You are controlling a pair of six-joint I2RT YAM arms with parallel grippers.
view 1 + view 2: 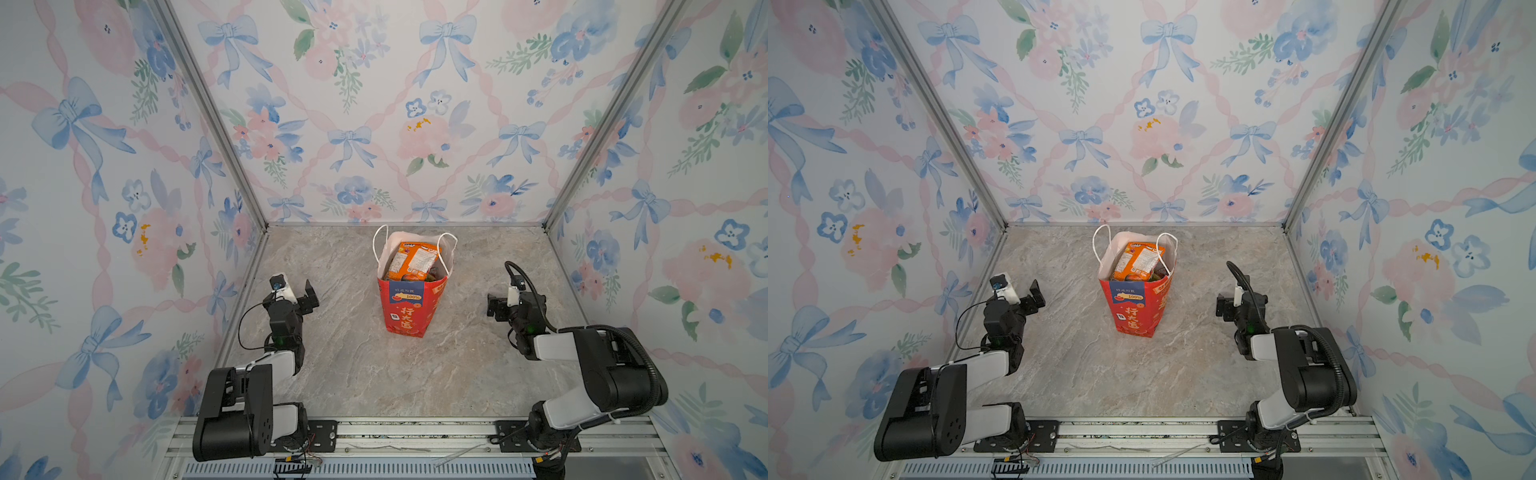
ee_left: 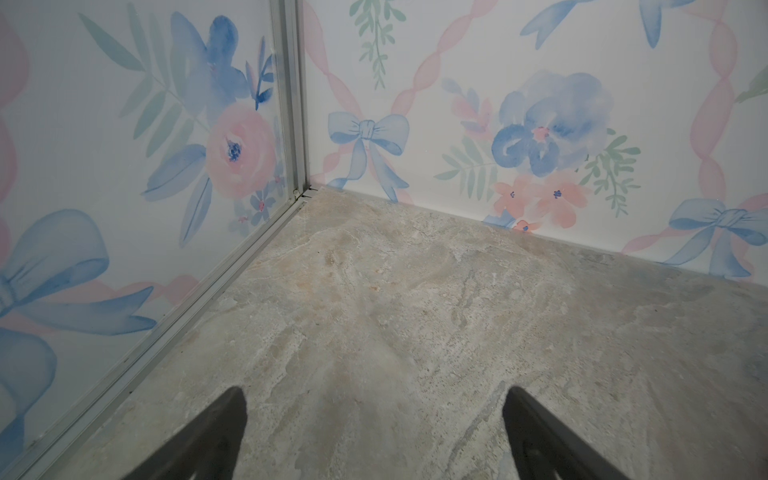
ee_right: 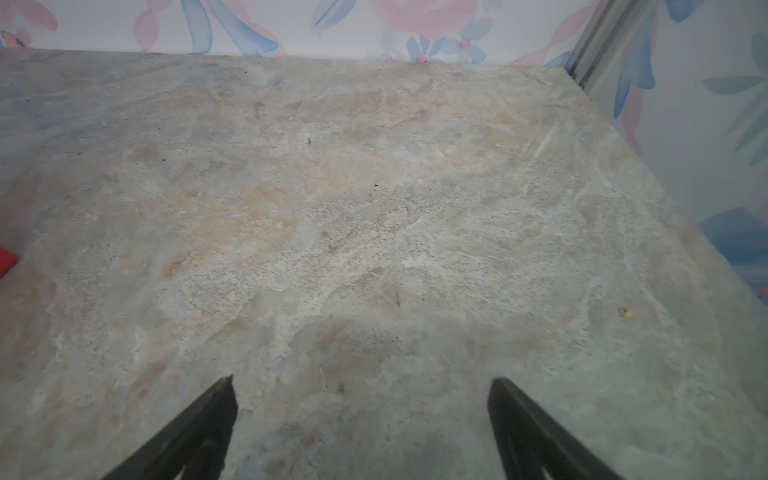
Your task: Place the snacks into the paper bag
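Snacks (image 1: pixel 411 259) in crinkly plastic fill the tall red paper bag (image 1: pixel 409 311) (upright); left gripper (image 2: pixel 375 390) and right gripper (image 3: pixel 363 379) gape wide, empty.

Top views overlook the table (image 1: pixel 353 374); wrist views seemingly low

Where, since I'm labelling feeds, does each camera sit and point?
Top views: high in front, looking down and back at the paper bag of snacks; left arm, right arm, left tool, right tool show.
Left wrist: on the left arm, facing the back-left corner; open fingertips show.
Right wrist: on the right arm, facing the back wall; open fingertips show.
Shared: all show the table; right wrist clips the paper bag's red edge.
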